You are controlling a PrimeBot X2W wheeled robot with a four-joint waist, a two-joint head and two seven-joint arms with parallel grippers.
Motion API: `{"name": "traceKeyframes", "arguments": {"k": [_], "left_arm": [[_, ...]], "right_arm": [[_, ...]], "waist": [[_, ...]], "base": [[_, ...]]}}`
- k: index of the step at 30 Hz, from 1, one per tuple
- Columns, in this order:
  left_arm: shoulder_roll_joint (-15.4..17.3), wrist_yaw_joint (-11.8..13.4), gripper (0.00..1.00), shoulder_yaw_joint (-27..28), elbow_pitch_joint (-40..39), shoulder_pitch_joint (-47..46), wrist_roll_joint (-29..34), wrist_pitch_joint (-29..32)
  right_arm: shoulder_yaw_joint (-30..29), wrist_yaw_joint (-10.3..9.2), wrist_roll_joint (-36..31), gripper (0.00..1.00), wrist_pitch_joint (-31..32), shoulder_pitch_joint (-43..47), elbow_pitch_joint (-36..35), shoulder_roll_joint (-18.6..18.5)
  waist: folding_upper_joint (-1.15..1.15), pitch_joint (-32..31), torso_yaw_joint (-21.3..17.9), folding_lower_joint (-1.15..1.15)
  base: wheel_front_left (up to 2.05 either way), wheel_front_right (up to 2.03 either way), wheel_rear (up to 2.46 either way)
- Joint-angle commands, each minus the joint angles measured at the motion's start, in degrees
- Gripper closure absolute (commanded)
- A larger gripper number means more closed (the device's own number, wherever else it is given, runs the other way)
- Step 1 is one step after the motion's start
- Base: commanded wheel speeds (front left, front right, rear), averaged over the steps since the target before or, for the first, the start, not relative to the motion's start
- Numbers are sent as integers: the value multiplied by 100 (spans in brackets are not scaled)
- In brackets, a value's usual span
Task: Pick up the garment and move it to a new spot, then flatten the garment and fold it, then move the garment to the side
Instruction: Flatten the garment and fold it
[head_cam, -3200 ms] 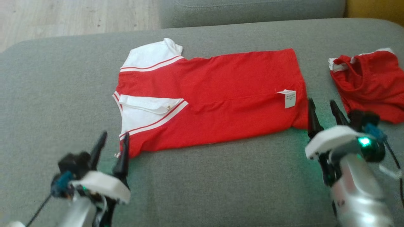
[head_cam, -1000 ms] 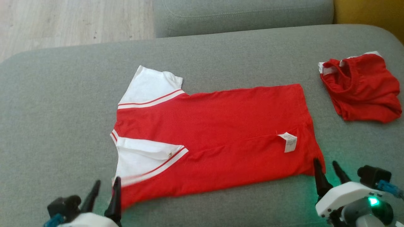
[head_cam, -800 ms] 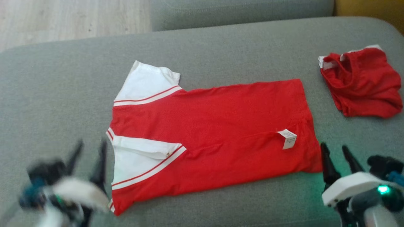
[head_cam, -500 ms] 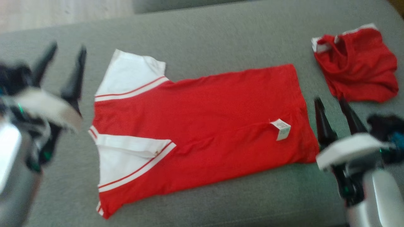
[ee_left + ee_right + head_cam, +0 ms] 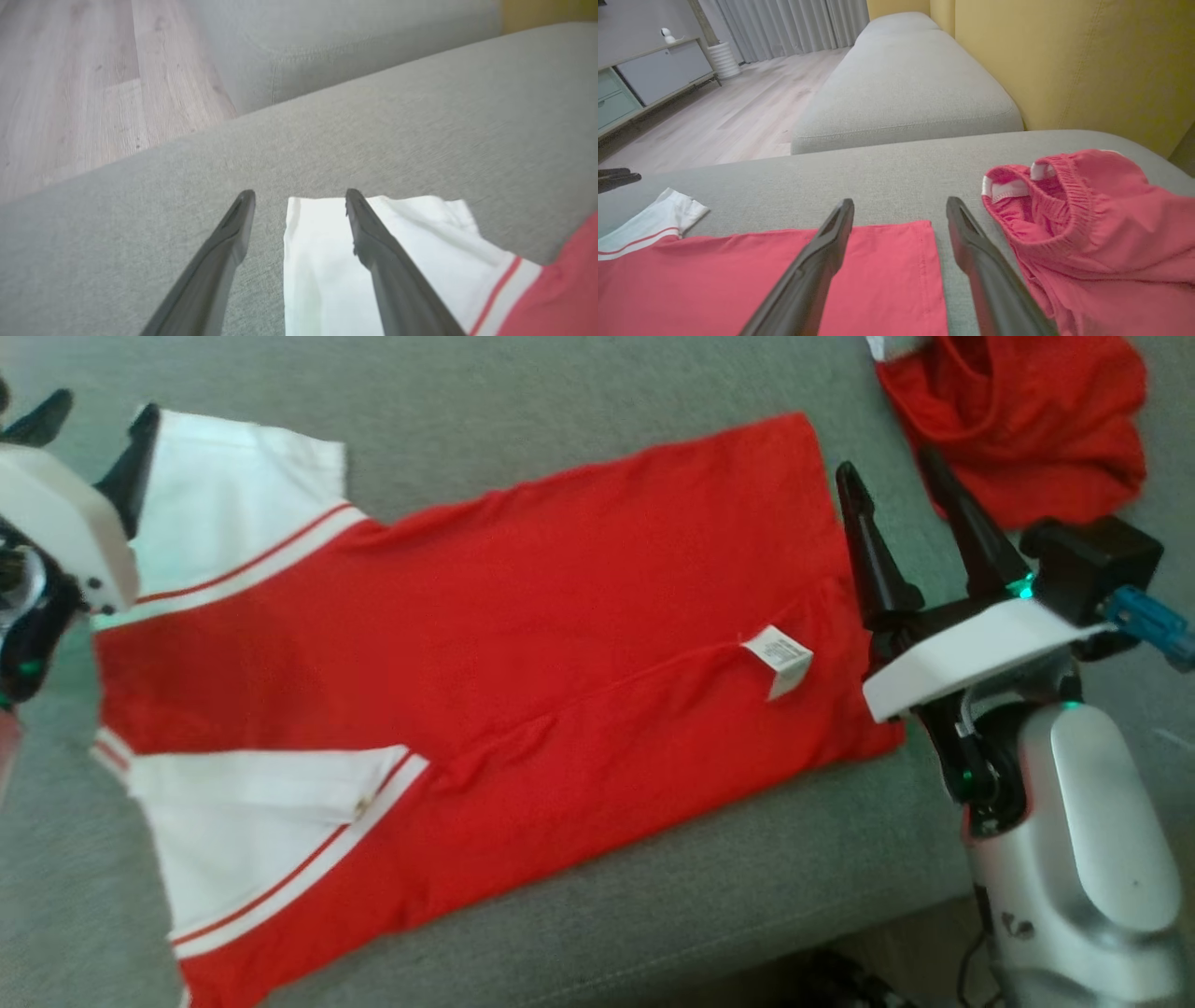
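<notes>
A red shirt [image 5: 523, 644] with white sleeves lies flat on a grey sofa cushion [image 5: 560, 392], collar end toward the left. The left gripper [image 5: 101, 409], jaws open and empty, is at the outer edge of the far sleeve [image 5: 317, 261], with bare cushion beyond it. The right gripper [image 5: 887, 465], jaws open and empty, is at the shirt's far hem corner, in the narrow gap between hem and crumpled red shorts [image 5: 1027, 411]. Further off are a wood floor [image 5: 70, 70], a second cushion [image 5: 906, 84] and a yellow backrest [image 5: 1064, 60].
</notes>
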Motion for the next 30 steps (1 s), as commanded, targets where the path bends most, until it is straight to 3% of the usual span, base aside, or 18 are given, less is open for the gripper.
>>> {"name": "traceKeyframes", "arguments": {"k": [1,11,13,14,15,16,22,30], "left_arm": [[386,-13,0,235,-88,-352,53,43],[466,-67,2,22,355,-369,29,307],[488,-95,30,-90,319,-350,9,408],[497,-107,56,-148,296,-342,-6,453],[506,-117,74,-217,254,-331,-12,489],[511,-126,100,-278,204,-321,-20,513],[482,-144,100,-451,-83,-392,31,187],[246,-147,100,-465,-420,-633,143,-517]], "right_arm": [[129,-4,47,0,-73,-149,-183,-26],[144,-4,115,0,-255,-247,-20,-26],[144,-4,105,0,-258,-282,3,-26],[151,-4,90,0,-248,-315,14,-26],[162,-4,61,0,-231,-360,25,-26],[173,-4,32,0,-201,-413,44,-26],[149,-4,-399,0,187,-1036,558,-26],[200,-4,-883,0,1038,-2049,2026,-262]], "waist": [[0,254,-240,-2],[0,372,-343,-2],[0,375,-328,-2],[0,378,-316,-2],[0,380,-302,-2],[0,381,-286,-2],[0,359,-103,-2],[0,300,331,-2]], "base": [[0,0,0],[0,0,0],[0,0,0],[0,0,0],[0,0,0],[0,0,0],[0,0,0],[0,0,0]]}}
